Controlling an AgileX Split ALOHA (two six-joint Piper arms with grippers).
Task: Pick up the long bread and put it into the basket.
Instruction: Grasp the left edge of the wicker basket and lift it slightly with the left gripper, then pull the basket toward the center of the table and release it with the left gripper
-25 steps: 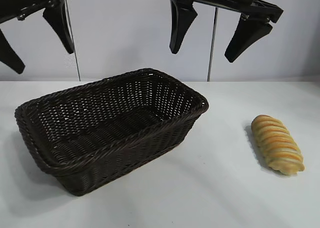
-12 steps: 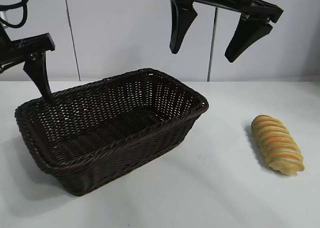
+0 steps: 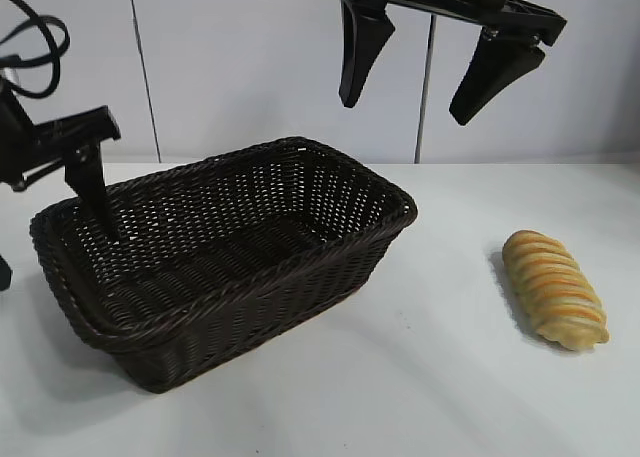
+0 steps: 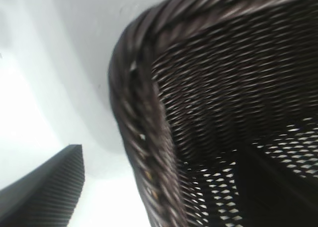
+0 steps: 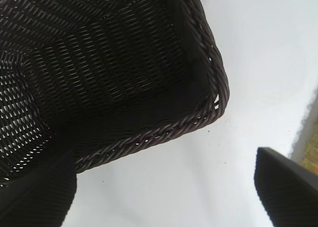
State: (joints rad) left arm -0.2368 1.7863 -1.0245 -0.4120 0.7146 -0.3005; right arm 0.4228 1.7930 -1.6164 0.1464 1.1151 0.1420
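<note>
The long bread, golden with orange-brown ridges, lies on the white table at the right, well apart from the basket. The dark wicker basket holds nothing. My left gripper is open and straddles the basket's left end. One of its fingers reaches inside and the other is outside at the picture's edge. In the left wrist view the braided rim runs between the spread jaws of the left gripper, with a gap to the outer finger. My right gripper hangs open high above the basket's right end, empty.
A white wall with vertical seams stands behind the table. The right wrist view shows the basket's corner and bare table under the right gripper.
My left gripper has come down from the upper left to the basket's left rim, one finger going inside. The right arm, basket and bread have not moved.
</note>
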